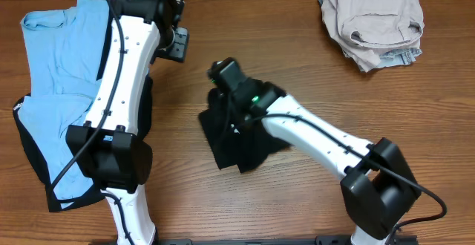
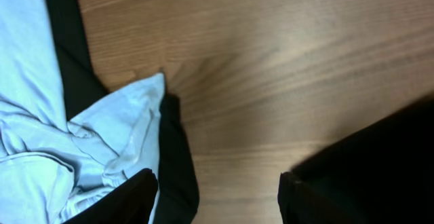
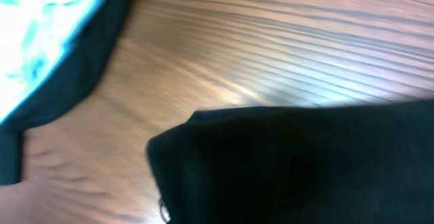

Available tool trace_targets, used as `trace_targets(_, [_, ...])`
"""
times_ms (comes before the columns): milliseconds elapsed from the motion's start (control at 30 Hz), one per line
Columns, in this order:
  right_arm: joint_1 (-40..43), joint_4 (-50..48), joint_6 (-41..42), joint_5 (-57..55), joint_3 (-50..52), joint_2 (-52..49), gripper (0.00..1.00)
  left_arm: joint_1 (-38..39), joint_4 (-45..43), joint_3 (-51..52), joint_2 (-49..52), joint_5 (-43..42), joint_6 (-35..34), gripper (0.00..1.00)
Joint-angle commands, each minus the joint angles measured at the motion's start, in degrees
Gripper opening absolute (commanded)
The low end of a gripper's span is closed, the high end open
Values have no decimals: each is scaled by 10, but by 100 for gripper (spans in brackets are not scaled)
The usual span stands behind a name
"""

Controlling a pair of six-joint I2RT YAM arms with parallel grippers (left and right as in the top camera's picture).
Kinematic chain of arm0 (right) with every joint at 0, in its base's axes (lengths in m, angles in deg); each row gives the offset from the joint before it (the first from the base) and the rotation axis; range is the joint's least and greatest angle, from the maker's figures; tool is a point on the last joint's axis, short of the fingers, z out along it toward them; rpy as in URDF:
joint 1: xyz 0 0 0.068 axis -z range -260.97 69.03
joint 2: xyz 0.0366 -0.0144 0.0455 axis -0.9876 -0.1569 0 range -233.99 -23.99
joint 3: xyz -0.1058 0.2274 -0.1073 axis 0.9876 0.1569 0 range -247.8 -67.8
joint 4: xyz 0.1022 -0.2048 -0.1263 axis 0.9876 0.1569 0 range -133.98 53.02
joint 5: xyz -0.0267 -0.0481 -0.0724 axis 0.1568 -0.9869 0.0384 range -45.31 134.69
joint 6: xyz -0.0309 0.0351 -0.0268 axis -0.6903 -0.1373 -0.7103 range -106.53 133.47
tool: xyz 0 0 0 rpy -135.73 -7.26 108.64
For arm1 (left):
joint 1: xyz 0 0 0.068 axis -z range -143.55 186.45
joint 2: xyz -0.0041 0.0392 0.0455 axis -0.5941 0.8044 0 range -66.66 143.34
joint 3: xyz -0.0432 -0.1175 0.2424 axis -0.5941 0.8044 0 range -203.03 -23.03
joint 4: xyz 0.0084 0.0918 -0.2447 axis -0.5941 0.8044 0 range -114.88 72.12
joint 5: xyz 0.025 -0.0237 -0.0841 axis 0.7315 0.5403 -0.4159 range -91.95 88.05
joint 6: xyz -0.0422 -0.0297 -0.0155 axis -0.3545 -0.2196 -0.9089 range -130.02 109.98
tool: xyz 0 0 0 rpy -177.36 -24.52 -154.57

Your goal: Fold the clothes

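A folded black T-shirt lies at the middle of the table. My right gripper sits at its far edge. In the right wrist view the black T-shirt fills the lower frame and hides the fingers, which are shut on its fabric. A light-blue T-shirt lies spread at the left over another black garment. My left gripper hovers at the back, right of that pile. It stands open over bare wood, with the light-blue T-shirt beside its left finger.
A crumpled beige garment lies at the back right corner. The left arm stretches along the right side of the light-blue pile. The wooden table shows bare between the black T-shirt and the beige heap.
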Motion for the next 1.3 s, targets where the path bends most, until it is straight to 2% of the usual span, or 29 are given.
trace_targets(0, [-37, -29, 0, 14, -4, -27, 8, -33, -10, -7, 5, -27, -20, 60])
trace_targets(33, [-42, -33, 0, 14, -4, -34, 15, -39, -11, -7, 5, -33, -20, 60])
trace_targets(133, [-50, -26, -2, 16, -4, -44, 60, -52, -8, -7, 5, -38, -20, 60])
trace_targets(167, [-49, -19, -4, 16, -5, -44, 68, -56, -7, -7, 5, -38, -20, 60])
trace_targets(267, [-44, 24, -12, 18, -20, -42, 77, -62, -6, -7, 5, -37, -17, 60])
trace_targets(467, [-36, 130, -63, 35, -31, -45, 79, -71, -9, -7, 5, -37, -17, 61])
trace_targets(533, [-38, 139, -62, 50, -31, -62, 74, -72, -9, -7, 5, -37, -17, 61])
trace_targets(667, [-38, 143, 14, 63, -31, -85, 73, -73, -1, -7, 5, -37, -17, 61])
trace_targets(767, [-38, 130, 18, 89, -31, -86, 73, -74, 7, -7, 5, -36, -13, 61])
trace_targets(900, [-35, 129, 37, 69, -31, -90, 72, -74, 7, -7, 5, -36, -13, 61])
trace_targets(1000, [-5, 136, 65, 75, -31, -97, 70, -74, 10, -7, 5, -37, -13, 61])
trace_targets(1267, [122, 161, 53, 102, -31, -105, 67, -74, 12, -7, 5, -37, -13, 61])
